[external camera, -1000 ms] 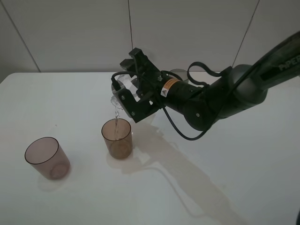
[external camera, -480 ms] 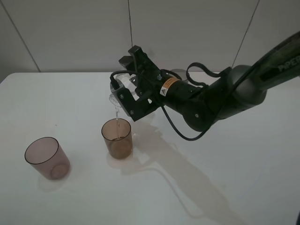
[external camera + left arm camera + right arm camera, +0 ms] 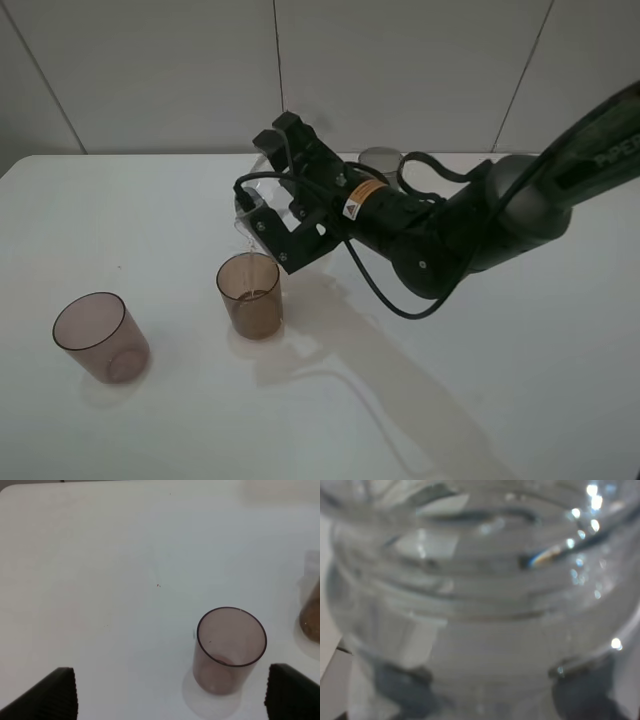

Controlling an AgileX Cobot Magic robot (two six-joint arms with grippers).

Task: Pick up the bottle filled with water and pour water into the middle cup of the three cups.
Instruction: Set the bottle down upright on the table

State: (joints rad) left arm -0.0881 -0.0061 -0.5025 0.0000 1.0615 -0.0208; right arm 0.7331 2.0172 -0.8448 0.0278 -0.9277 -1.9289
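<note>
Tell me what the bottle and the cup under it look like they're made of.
The bottle: likely clear glossy plastic; see-through, with bright glints and moulded neck rings. The middle cup: probably smooth translucent amber-brown plastic; thin rim, and its inside shows through the wall.

The right pincer (image 3: 268,195) covers most of the bottle (image 3: 250,205), a blurred mass in its wrist view. Behind that pincer, the arm hides all but the rim of the grey cup (image 3: 378,157). Beside one fingertip of the left pincer (image 3: 172,695), the frame edge cuts the amber cup (image 3: 312,615).
</note>
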